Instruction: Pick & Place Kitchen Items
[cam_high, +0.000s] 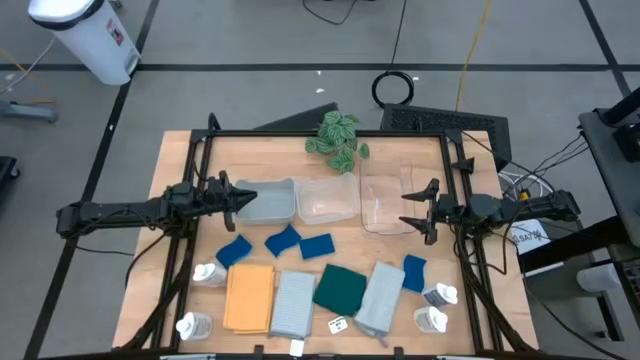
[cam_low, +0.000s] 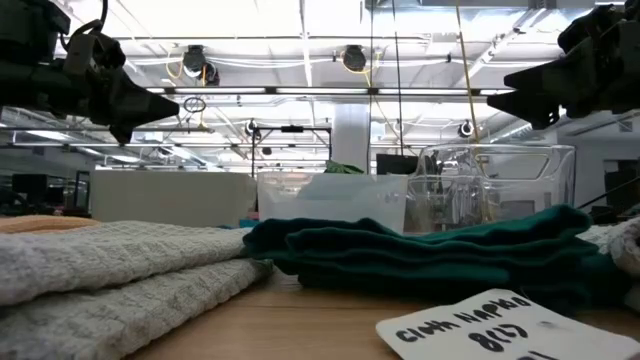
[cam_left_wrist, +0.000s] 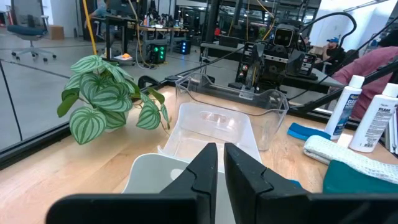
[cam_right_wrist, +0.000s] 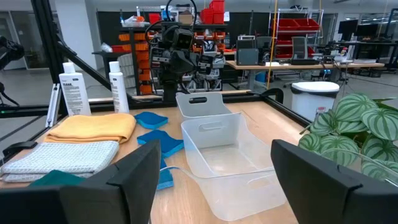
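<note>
**Both tools raised, nothing held**

The blue sponges (cam_high: 284, 242) and folded cloths (cam_high: 292, 298) lie on the worktop (cam_high: 175, 200) nearer than both tools. The left tool (cam_high: 250, 199) hangs above the bins (cam_high: 330, 198), fingers together and empty. The right tool (cam_high: 405, 222) has fingers wide apart, touching nothing.

Two dark robot arms reach inward above a row of clear bins (cam_high: 328, 199). The left gripper (cam_high: 248, 197), fingers nearly closed, hovers over the leftmost bin. The right gripper (cam_high: 408, 210), fingers spread wide, hovers by the rightmost bin.
</note>
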